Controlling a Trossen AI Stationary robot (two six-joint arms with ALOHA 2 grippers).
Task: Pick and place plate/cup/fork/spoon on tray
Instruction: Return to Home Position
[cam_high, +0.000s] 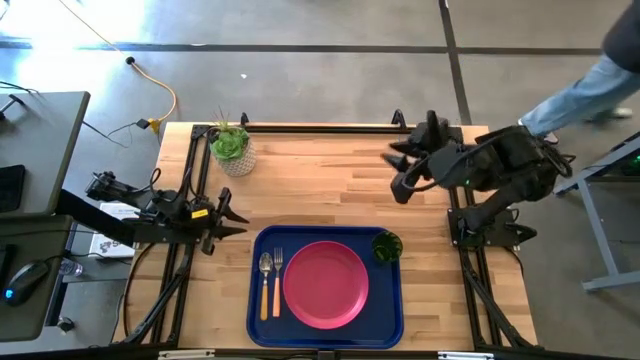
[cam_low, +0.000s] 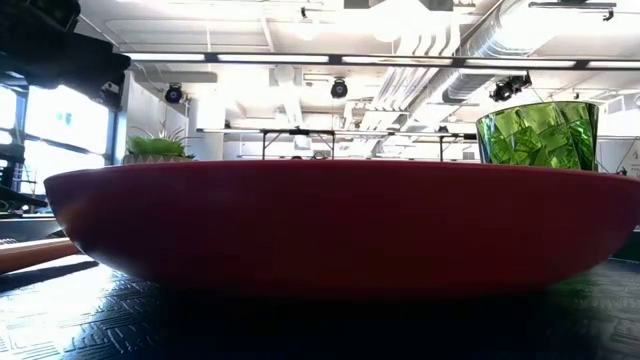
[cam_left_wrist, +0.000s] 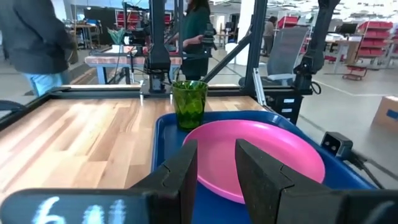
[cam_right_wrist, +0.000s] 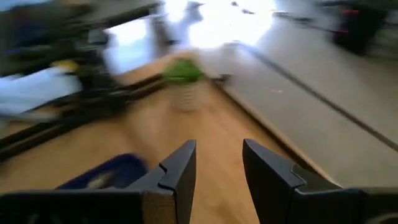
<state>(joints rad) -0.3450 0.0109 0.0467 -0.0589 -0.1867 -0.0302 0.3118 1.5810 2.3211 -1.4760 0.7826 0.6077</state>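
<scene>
1. Tray (cam_high: 392, 310), dark blue, sits at the near middle of the table. Pink-red plate (cam_high: 326, 284) lies flat in its centre.
2. Spoon (cam_high: 265, 284) and fork (cam_high: 277, 281) lie side by side on the tray, just beside the plate's left rim, handles toward the near edge.
3. Green cup (cam_high: 387, 246) stands upright in the tray's far right corner, close to the plate (touching or not, cannot tell).
4. Left gripper (cam_high: 232, 216) hangs at the table's left edge beside the tray, fingers parted a little, holding nothing.
5. Right gripper (cam_high: 397, 170) is raised over the far right of the table, fingers likewise ajar and empty.
6. All four pieces look placed.
7. Risk: the left gripper is near the tray, so a careless swing down could shove the tray or scatter the cutlery.
</scene>
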